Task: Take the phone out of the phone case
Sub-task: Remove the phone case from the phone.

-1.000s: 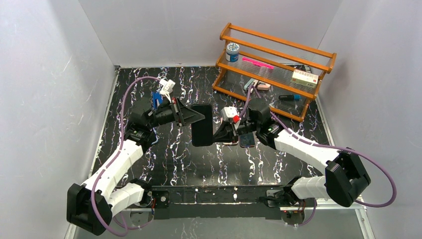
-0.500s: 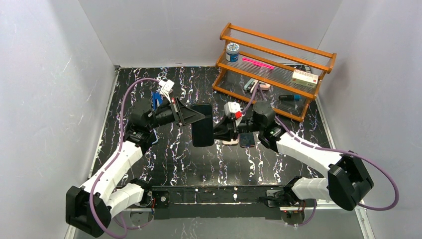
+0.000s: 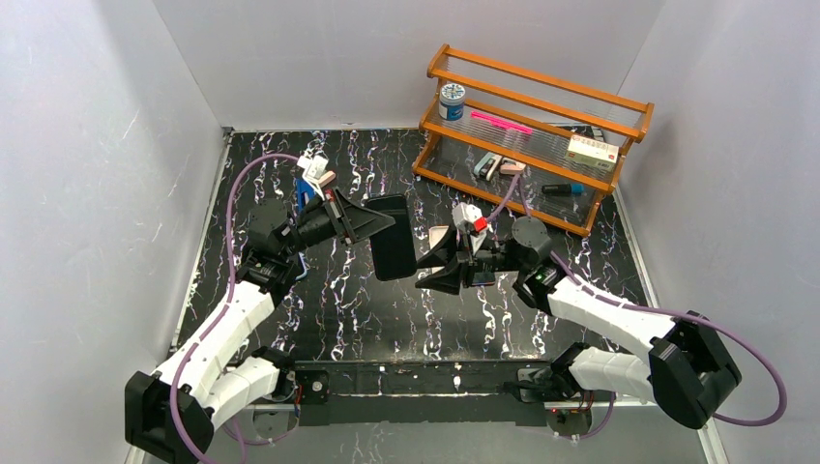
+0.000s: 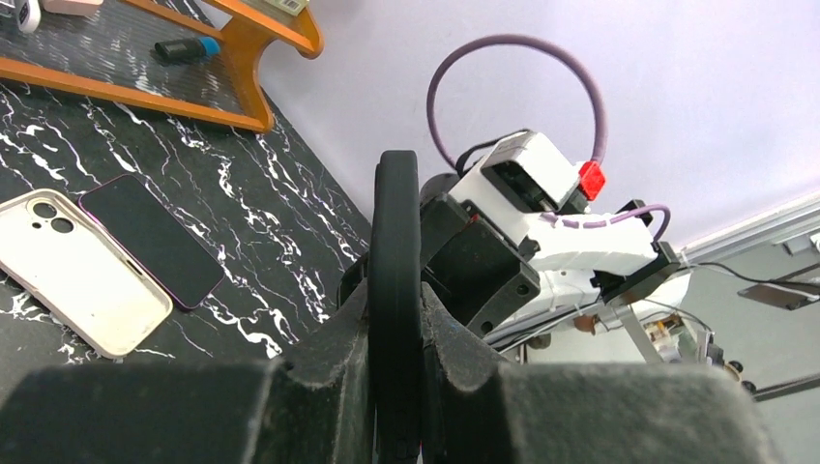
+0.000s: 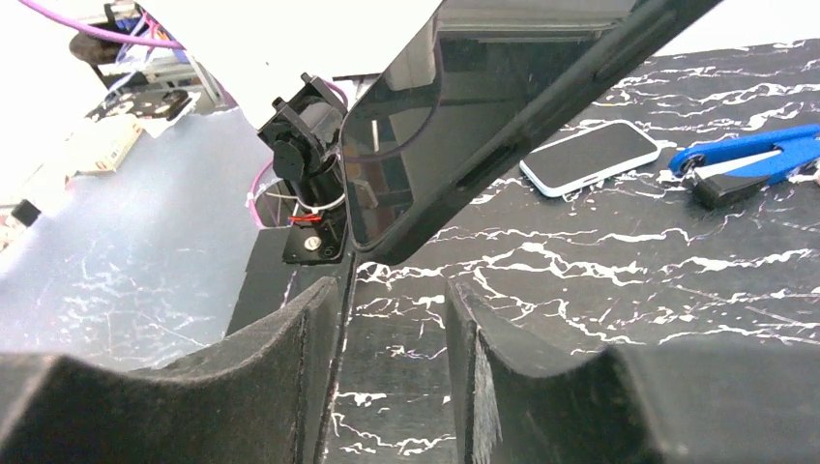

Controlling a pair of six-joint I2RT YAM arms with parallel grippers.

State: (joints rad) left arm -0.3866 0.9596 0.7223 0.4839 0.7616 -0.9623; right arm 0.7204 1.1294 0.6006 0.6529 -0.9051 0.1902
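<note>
The glossy black phone (image 3: 395,249) hung in the air over the middle of the bench (image 3: 367,319), tilted. It was pinched at one edge by the left pincer (image 3: 385,224), whose pads were pressed tight on it. Right wrist view showed a matte black phone case (image 5: 541,101) rimming the screen, so the phone looked still seated in it and the removal not done. The right pincer (image 3: 432,261) sat just beside the phone's free side, fingers spread, gripping nothing and not touching it. Left to do, by my read: get a hold on the case rim or a corner and peel it off while the left holds. Lying flat on the bench, side by side, were an empty cream phone case (image 4: 82,275) and a bare dark phone (image 4: 150,242). The orange wooden rack (image 3: 645,114) stood at the far right.
</note>
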